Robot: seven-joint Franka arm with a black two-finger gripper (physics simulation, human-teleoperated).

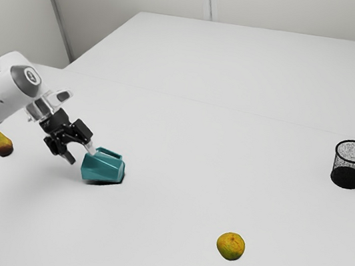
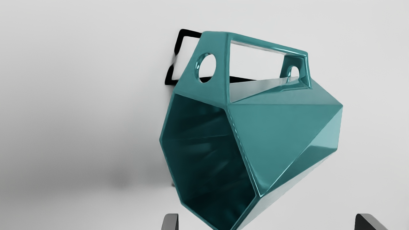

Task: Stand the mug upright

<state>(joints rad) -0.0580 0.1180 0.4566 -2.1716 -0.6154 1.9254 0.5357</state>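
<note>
In the exterior view, the black two-finger hand (image 1: pixel 81 154) is at the open end of the teal faceted mug (image 1: pixel 106 167), which lies on its side on the table (image 1: pixel 158 251). A fingertip overlaps the mug's edge; whether they touch is hard to tell. A pear (image 1: pixel 2 144) lies behind the hand, a yellow-green fruit (image 1: pixel 231 247) nearer the camera and right of the mug, and a black mesh cup (image 1: pixel 350 167) farthest off.

In the wrist view, the hand is wide open, holding nothing. The mug's mouth faces it, the interior dark, the nearest rim corner cut off.
</note>
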